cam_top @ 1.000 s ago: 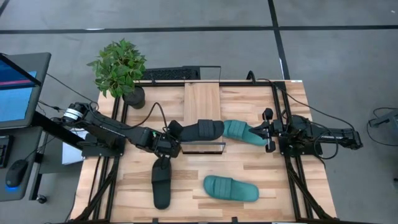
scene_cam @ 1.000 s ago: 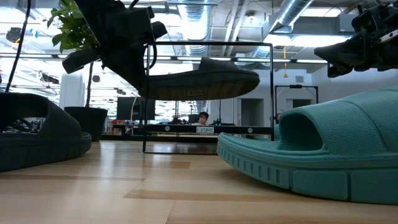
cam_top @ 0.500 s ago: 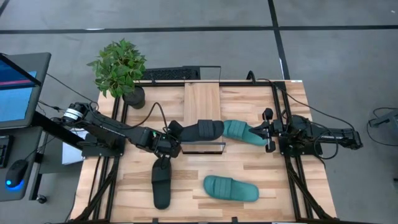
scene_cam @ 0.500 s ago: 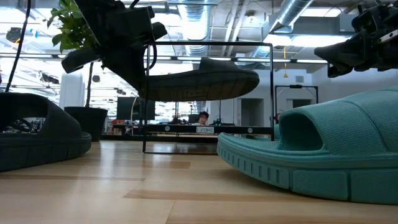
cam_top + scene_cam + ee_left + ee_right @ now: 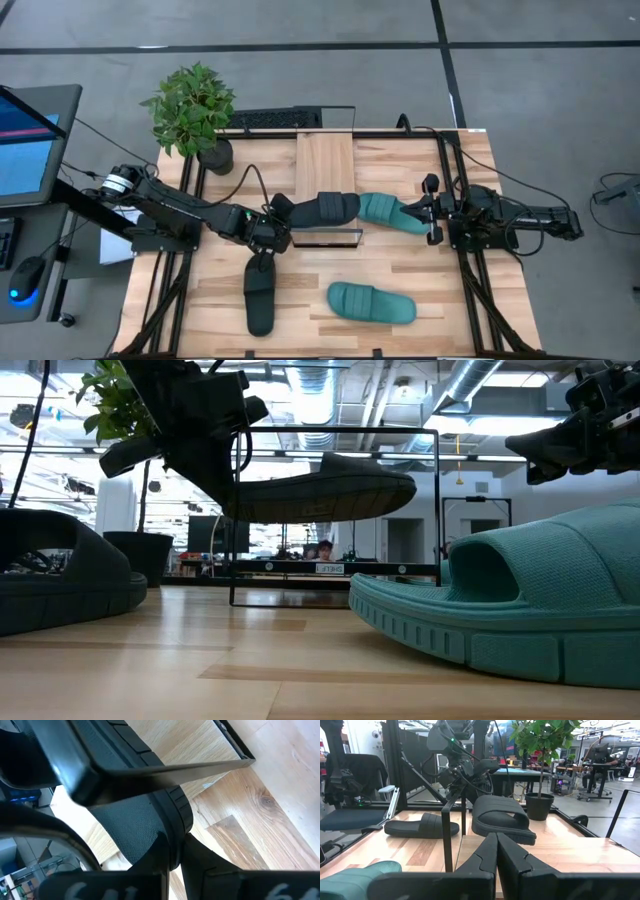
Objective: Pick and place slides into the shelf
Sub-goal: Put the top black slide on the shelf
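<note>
My left gripper (image 5: 277,218) reaches in from the table's left and is shut on a black slide (image 5: 325,210), which hangs inside the black wire frame of the shelf (image 5: 436,510). The shelf's light plank (image 5: 325,165) shows beyond it. A teal slide (image 5: 385,212) lies just right of the held one; what it rests on does not show. A second black slide (image 5: 260,290) and a second teal slide (image 5: 372,303) lie sole down on the tabletop near the front. My right gripper (image 5: 432,210) is shut and level at the table's right, touching nothing. My left gripper pinches the black slide's rim at the end away from the strap (image 5: 172,822) between its two fingers (image 5: 155,865). It comes slanting down from the table's left, along the slide's length. The slide hangs roughly level, sole down, lifted clear (image 5: 320,490) inside the shelf's wire frame.
A potted plant (image 5: 192,108) stands at the far left corner of the table. A dark keyboard-like object (image 5: 275,118) lies beyond the far edge. Black frame rails (image 5: 455,250) run along the table's left and right sides. Bare wood shows at the near left and near right.
</note>
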Robot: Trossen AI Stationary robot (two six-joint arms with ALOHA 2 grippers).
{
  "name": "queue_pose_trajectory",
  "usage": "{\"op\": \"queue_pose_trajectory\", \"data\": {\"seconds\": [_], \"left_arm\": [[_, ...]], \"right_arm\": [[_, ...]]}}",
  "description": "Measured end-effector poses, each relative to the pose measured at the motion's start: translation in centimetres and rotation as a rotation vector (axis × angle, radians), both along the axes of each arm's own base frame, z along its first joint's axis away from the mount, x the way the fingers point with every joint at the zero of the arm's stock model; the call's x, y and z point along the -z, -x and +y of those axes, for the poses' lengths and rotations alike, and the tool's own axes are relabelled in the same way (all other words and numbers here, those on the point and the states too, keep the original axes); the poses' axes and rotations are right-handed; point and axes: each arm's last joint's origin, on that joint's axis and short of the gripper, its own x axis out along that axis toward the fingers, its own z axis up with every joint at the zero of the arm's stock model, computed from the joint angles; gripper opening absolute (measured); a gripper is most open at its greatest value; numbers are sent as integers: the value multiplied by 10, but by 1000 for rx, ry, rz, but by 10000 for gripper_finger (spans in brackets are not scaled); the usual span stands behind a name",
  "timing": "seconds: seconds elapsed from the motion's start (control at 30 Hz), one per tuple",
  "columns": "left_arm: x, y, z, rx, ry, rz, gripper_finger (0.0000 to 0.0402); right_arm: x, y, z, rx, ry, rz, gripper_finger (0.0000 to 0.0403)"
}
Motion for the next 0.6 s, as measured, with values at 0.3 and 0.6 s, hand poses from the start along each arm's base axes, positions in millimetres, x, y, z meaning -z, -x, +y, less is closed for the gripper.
{"op": "queue_pose_trajectory", "data": {"seconds": [0.3,0.6], "left_arm": [[14,6,-3,-27,-20,-6,7],[14,6,-1,-13,-36,12,7]], "right_arm": [[0,0,0,0,0,0,0],[0,0,0,0,0,0,0]]}}
